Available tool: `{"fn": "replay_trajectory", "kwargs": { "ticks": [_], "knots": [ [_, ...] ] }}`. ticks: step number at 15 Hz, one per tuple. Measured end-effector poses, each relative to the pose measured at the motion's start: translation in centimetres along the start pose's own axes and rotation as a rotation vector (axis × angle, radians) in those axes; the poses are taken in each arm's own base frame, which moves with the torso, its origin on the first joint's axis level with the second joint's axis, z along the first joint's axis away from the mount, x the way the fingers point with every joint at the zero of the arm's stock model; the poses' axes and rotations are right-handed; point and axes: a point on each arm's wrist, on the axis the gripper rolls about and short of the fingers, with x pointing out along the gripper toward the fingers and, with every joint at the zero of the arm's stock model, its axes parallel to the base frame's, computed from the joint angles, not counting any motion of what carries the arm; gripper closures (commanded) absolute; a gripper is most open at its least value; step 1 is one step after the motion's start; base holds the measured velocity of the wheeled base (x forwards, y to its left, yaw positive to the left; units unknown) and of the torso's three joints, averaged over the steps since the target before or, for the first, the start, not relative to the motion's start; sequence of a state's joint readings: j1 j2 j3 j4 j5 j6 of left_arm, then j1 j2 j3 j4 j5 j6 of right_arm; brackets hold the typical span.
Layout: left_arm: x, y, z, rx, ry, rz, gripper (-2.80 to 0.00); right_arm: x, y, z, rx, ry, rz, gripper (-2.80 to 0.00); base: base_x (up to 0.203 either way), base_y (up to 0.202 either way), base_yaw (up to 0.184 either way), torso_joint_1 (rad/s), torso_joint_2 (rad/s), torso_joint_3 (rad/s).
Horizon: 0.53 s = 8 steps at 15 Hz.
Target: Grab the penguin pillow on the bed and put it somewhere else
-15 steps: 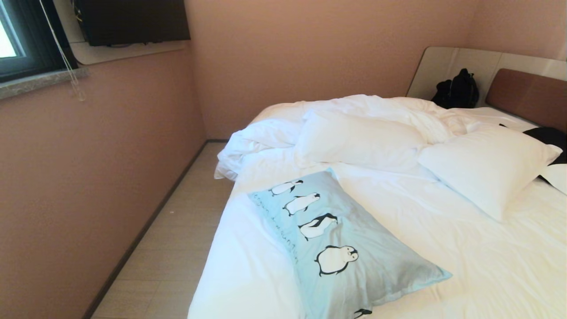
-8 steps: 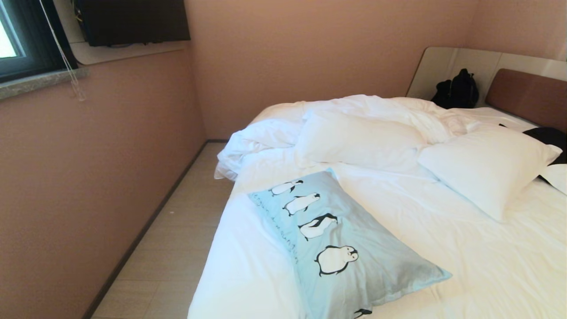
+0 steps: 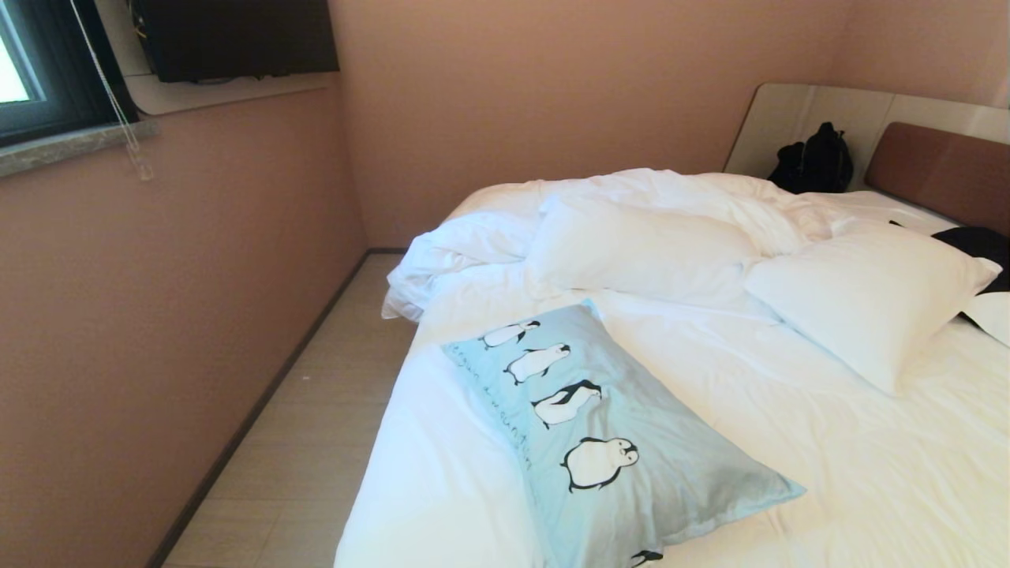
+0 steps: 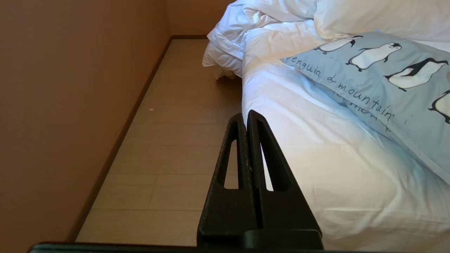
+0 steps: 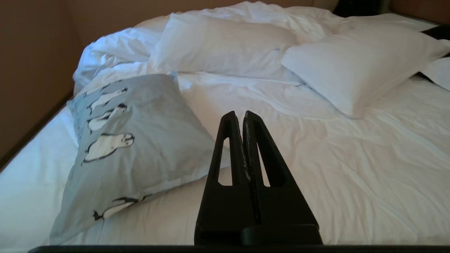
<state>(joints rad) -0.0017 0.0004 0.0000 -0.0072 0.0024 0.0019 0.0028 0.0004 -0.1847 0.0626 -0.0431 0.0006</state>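
Observation:
The pale blue penguin pillow [image 3: 607,442] lies flat on the near left part of the bed [image 3: 868,473], close to the mattress edge; it also shows as the penguin pillow [image 4: 383,77] and the penguin pillow [image 5: 130,147] in the wrist views. Neither arm appears in the head view. My left gripper [image 4: 245,114] is shut and empty, held level beside the bed's edge over the floor. My right gripper [image 5: 242,114] is shut and empty, held over the white sheet just right of the pillow, apart from it.
Two plain white pillows [image 3: 639,248] [image 3: 868,296] and a bunched duvet [image 3: 694,193] lie further up the bed. A black bag [image 3: 813,162] sits by the headboard [image 3: 939,170]. A narrow strip of floor [image 3: 308,442] runs between bed and pink wall [image 3: 158,315].

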Motion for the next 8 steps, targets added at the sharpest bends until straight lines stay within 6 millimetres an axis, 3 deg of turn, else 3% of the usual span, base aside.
{"fn": "replay_trajectory", "kwargs": {
  "ticks": [8],
  "knots": [
    [0.0,0.0,0.0,0.0,0.0,0.001,0.0,1.0,0.2,-3.5,-0.096,0.101,0.069,0.0,0.0,0.0,0.0,0.0,0.0,0.0]
  ]
}}
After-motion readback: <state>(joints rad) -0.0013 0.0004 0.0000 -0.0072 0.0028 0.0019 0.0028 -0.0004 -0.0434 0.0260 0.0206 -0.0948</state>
